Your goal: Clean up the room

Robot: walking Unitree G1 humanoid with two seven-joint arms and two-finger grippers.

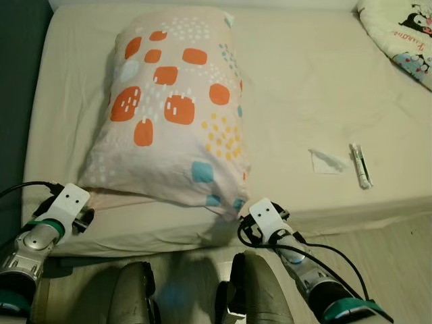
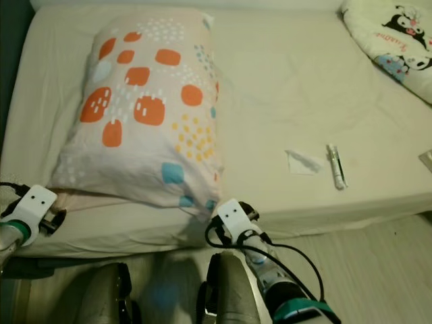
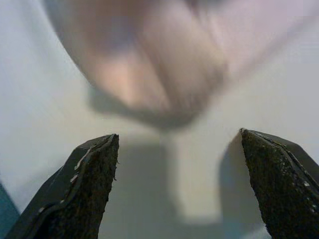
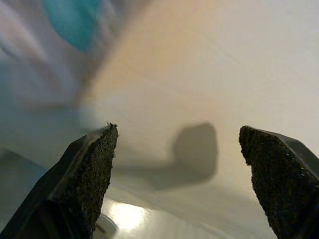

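Fingers spread wide, our left gripper [image 3: 177, 186] and right gripper [image 4: 177, 181] sit at the near corners of the patterned pillow [image 1: 172, 111] on the bed [image 1: 304, 81]; right of it lie a wrapper [image 1: 327, 161] and tube [image 1: 361, 165].

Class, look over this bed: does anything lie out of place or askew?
Yes. The patterned pillow lies aslant, its near corner close to the bed's front edge. To its right, a crumpled scrap of wrapper and a small tube lie loose on the sheet, like litter. A printed blanket sits bunched at the far right corner.
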